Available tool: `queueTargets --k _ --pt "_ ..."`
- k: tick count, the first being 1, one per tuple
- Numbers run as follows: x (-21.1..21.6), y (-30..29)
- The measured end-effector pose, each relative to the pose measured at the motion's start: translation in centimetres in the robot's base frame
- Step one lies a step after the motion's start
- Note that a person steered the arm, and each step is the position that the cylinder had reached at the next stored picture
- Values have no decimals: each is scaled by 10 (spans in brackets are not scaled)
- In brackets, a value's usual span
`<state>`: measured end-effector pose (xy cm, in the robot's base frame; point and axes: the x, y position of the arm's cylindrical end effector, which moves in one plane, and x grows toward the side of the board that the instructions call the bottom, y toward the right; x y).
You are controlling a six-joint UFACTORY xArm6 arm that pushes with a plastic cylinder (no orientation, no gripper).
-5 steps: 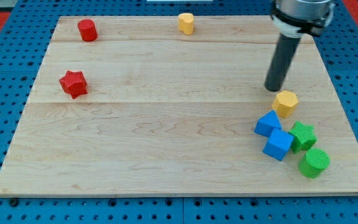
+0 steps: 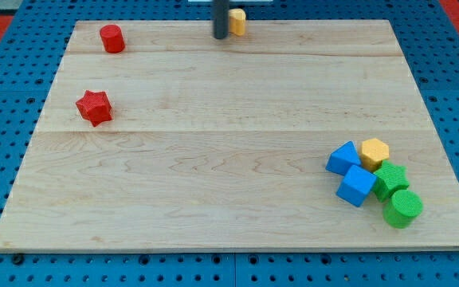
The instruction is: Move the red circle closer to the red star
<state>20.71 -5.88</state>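
Camera view crops the rod; my tip (image 2: 221,37) partly hides the yellow block (image 2: 238,21)

A: Item one, the carrier?

B: Pale wooden board (image 2: 213,159) of joined planks. My tip (image 2: 221,37) stands at its top edge.

A: Nearest the tip?

B: Yellow plastic block (image 2: 237,21), just at its right, partly hidden. Red plastic circle (image 2: 112,38), well to its left; red plastic star (image 2: 94,107), left and below.

A: Farthest?

B: Clustered far below-right: yellow hexagon block (image 2: 374,151), two blue blocks (image 2: 343,158) (image 2: 357,185), green star (image 2: 390,177), green cylinder (image 2: 403,208).
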Motion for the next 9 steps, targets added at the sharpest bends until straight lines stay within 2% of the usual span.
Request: queueTargets --k 1,2,3,5,6,8,9 --pt "-15 -58" --pt "-15 -62" --pt "-15 -111" --pt "40 -147" --pt "49 -157" --pt "157 -152" --pt "185 -143"
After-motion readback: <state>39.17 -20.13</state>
